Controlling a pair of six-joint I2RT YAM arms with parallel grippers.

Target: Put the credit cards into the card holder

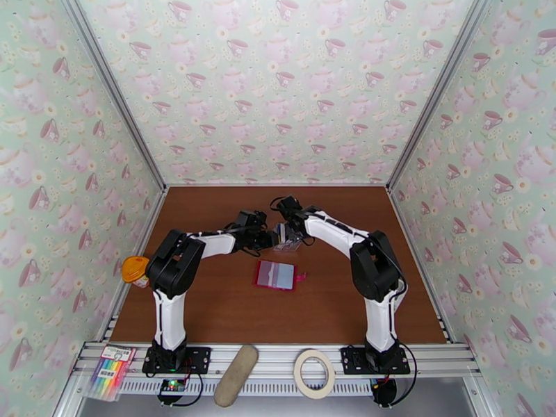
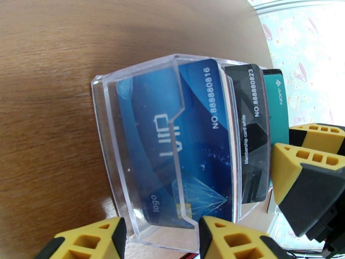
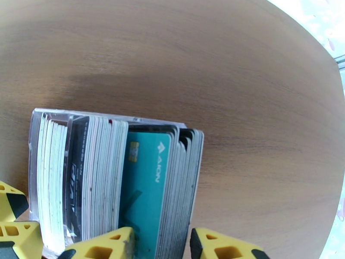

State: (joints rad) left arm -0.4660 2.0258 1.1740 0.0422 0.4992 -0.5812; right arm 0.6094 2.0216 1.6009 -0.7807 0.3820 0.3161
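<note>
Credit cards [image 2: 189,139] stand upright in a clear stand [image 2: 103,126] on the table [image 3: 215,61]. Most show only thin edges, too many and too tightly packed to count. Three faces can be read: one blue [image 2: 172,134] at the front, one black [image 2: 252,139] behind it, and one teal [image 3: 146,182] further back.

One red wallet [image 1: 276,274] lies open and flat, just to the arm-base side of the stand and apart from it. Its inside is too small to make out.

The left gripper [image 2: 161,242] is spread wide at the stand's front, with its fingers cut off by the frame.

The right gripper [image 3: 161,244] straddles the teal card and the cards behind it. I cannot tell whether it pinches them.
</note>
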